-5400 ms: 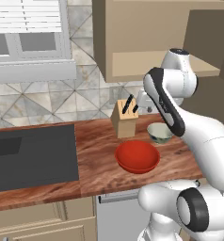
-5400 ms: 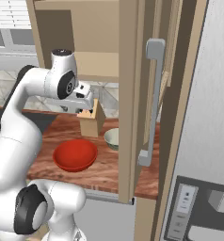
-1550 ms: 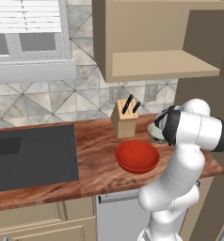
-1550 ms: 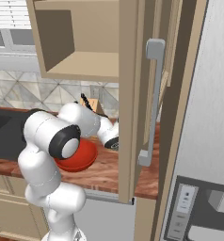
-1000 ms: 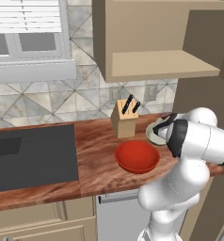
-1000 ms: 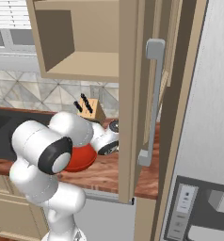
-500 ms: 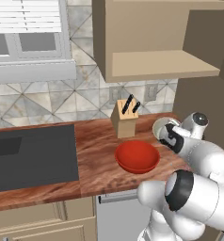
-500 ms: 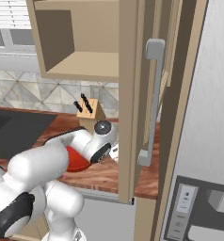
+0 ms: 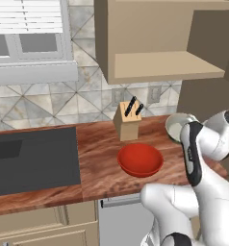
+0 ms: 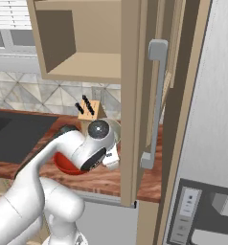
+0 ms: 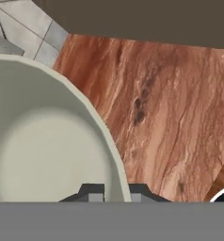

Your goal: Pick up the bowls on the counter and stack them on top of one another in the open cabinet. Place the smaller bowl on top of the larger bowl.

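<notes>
While I hold the arm over the right end of the counter [image 9: 92, 158], I enter the scene as follows, each place reckoned from the knife block [image 9: 126, 121].

Item: smaller bowl [image 9: 178, 126], pale grey-green, whitish inside. To the right of the knife block, tilted and, as I judge, lifted clear of the wood. In the hand view its rim [image 11: 107, 141] runs between the two finger tips.

Item: gripper [image 11: 117, 195]. Jaws drawn together and clamped on the smaller bowl's rim, one finger inside the wall, one outside.

Item: larger bowl [image 9: 140, 159], glossy red. Just in front of the knife block, flat on the counter, untouched.

Item: open cabinet [image 9: 164, 72]. Above and to the right of the knife block; its shelf [image 10: 92, 67] is bare.

Step in hand, as I judge: carrying the smaller bowl over to the red one, with nothing yet stacked.

Next move calls for: a move left to above the red bowl, keeping the tilted bowl from slipping in a rim pinch, then down into the red bowl. Since the red bowl must end underneath, I would set this one into it.
</notes>
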{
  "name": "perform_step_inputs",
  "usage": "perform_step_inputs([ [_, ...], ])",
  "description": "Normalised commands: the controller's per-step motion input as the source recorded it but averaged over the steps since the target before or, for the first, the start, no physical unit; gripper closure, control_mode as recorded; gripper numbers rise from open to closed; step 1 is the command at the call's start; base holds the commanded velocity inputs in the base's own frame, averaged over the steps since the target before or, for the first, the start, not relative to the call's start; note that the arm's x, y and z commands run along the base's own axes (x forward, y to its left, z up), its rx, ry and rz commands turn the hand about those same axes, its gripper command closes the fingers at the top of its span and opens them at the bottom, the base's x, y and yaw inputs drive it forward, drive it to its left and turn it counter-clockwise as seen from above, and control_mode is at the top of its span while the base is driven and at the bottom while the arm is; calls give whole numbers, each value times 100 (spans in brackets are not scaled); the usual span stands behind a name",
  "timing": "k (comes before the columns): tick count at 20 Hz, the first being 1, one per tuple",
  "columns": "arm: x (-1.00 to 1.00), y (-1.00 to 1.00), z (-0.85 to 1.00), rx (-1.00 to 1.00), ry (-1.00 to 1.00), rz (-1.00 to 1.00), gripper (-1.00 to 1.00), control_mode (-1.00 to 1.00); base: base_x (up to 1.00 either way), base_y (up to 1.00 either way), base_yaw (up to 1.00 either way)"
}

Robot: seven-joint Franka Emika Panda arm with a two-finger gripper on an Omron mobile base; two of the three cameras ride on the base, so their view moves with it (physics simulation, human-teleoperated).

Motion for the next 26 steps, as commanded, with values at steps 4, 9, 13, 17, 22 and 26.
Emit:
perform_step_inputs([
  [4,-58,28,68,20,0,0,100,-100,0,0,0],
  [9,-7,77,31,3,14,0,100,-100,0,0,0],
  [13,0,75,-2,0,26,3,100,-100,0,0,0],
  [17,0,54,-48,-2,28,5,100,-100,0,0,0],
  [22,0,8,-64,-1,24,4,100,-100,0,0,0],
  [26,14,5,-76,-3,20,3,100,-100,0,0,0],
])
